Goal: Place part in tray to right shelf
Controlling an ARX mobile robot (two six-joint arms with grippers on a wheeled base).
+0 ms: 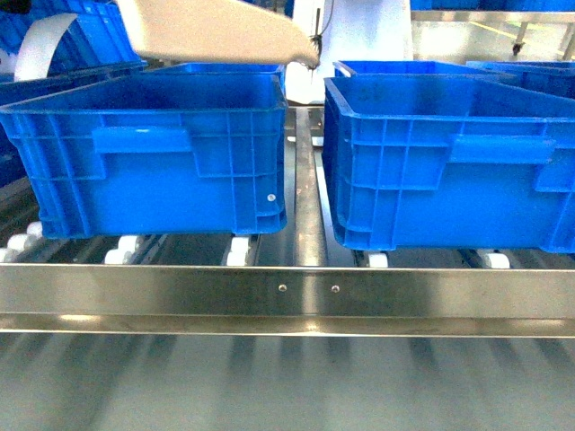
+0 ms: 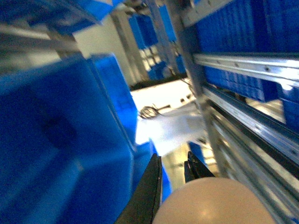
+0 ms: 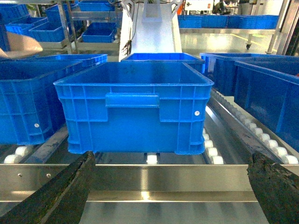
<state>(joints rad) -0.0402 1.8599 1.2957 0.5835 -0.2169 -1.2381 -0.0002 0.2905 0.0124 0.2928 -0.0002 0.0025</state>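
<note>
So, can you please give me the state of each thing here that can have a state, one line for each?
part: raised above the left crate, held by the left gripper.
left gripper: closed on the part, holding it.
right gripper: open, holding nothing.
left crate: upright on the rollers, contents hidden.
right crate: upright on the rollers, contents hidden.
right shelf: carries both crates behind its front rail.

No readable text, labels, brands, numbers or signs in any view. Blue crates [image 1: 162,153] show plain moulded walls, no markings legible. Steel front rail [image 1: 287,292] of shelf bare, only two small rivets. Cream part [image 1: 216,31] unmarked. Left wrist view too blurred to read anything.
</note>
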